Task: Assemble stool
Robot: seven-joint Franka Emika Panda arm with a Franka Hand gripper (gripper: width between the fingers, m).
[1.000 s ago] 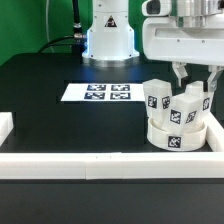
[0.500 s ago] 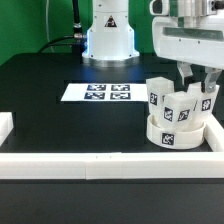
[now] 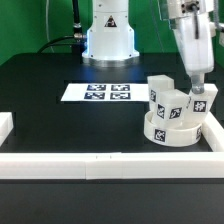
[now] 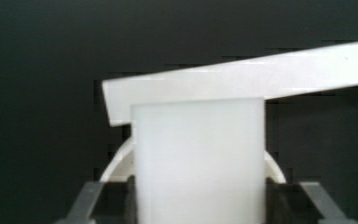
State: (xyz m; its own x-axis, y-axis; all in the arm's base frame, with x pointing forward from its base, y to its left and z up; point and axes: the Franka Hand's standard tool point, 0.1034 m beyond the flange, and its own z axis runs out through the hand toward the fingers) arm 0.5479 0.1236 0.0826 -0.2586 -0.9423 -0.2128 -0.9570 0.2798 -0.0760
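The stool's round white seat (image 3: 172,132) lies on the black table at the exterior view's right, close to the front rail. Three white tagged legs stand up out of it: one at the back left (image 3: 160,95), one in the middle (image 3: 175,109) and one at the right (image 3: 201,103). My gripper (image 3: 200,88) comes down from above and is shut on the right leg's top. In the wrist view that leg (image 4: 197,160) fills the gap between my dark fingers (image 4: 108,200), touching both. The seat is partly hidden behind it there.
The marker board (image 3: 98,92) lies flat at the table's middle back. A long white border rail (image 3: 100,165) runs along the front, with a short piece (image 3: 5,126) at the exterior view's left. The rail (image 4: 247,80) also crosses the wrist view. The arm's white base (image 3: 108,40) stands behind.
My hand has turned about its upright axis with the right leg in its grip, so it now shows narrow. The seat and the other legs have swung slightly with it.
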